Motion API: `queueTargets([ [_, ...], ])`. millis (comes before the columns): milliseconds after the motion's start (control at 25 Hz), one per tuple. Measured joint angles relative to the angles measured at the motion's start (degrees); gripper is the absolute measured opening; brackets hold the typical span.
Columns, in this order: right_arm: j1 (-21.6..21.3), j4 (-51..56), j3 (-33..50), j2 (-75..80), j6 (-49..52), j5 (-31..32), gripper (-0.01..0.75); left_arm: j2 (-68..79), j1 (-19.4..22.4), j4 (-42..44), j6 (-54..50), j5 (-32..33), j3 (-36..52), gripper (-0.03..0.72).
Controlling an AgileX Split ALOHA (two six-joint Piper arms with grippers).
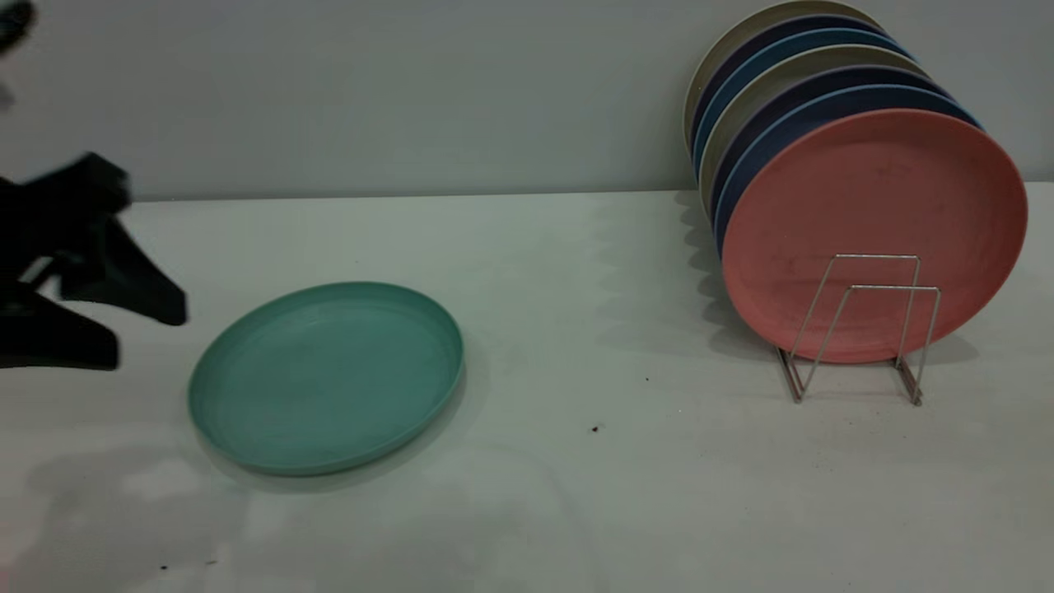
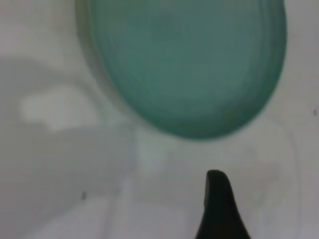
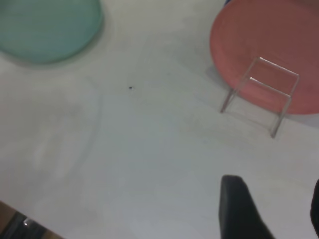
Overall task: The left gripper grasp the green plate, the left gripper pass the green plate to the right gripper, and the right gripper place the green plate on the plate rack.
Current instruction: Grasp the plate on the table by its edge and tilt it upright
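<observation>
— Where is the round teal-green plastic plate point(image 1: 327, 377)?

— It lies flat on the white table point(image 1: 576, 461), on the left half, with nothing in it.

— And the black left gripper point(image 1: 144, 333)?

— Just beside the plate's left edge, above the table, not touching it. Its two pointed fingers are spread wide and hold nothing.

— What is in the thin silver wire plate rack point(image 1: 860, 329)?

— A row of plates standing up: a salmon-pink plate point(image 1: 873, 231) in front, blue and cream ones behind. The front loops are free.

— The black right gripper point(image 3: 271, 209)?

— Above the table near the rack. Its fingers are partly open and hold nothing.
</observation>
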Motion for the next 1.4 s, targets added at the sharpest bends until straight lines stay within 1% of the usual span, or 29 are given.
queueTargets([
  [120,0.0,0.33,0.0,0.04,-0.46,-0.12,0.373,6.27,2.65,-8.21,6.57,-0.17,-2.68,0.516],
  [240,0.0,0.35,0.0,0.04,-0.46,-0.19,0.373,12.2,6.05,-14.56,12.43,2.52,-4.95,0.516],
  [360,0.0,0.4,0.0,0.04,-0.46,-0.19,0.373,17.56,8.16,-20.67,17.38,4.19,-5.68,0.516],
  [600,0.0,0.4,0.0,0.04,-0.51,-0.58,0.373,25.44,8.93,-31.01,27.09,5.84,-5.85,0.516],
  [760,0.0,0.4,0.0,0.04,-0.51,-0.7,0.373,29.69,8.93,-32.68,28.85,8.52,-7.64,0.516],
  [1000,0.0,0.45,0.0,0.04,-0.51,-0.82,0.373,34.3,8.93,-32.94,29.47,8.95,-10.09,0.516],
  [1120,0.0,0.45,0.0,0.04,-0.51,-0.82,0.373,35.17,8.93,-32.96,30.2,9.48,-11.53,0.498],
  [1280,0.0,0.45,0.0,0.04,-0.51,-0.92,0.373,35.81,8.93,-33.08,30.52,9.97,-12.64,0.436],
  [1400,0.0,0.45,0.0,0.04,-0.51,-0.91,0.373,35.83,8.93,-33.08,30.69,9.97,-13.33,0.354],
])
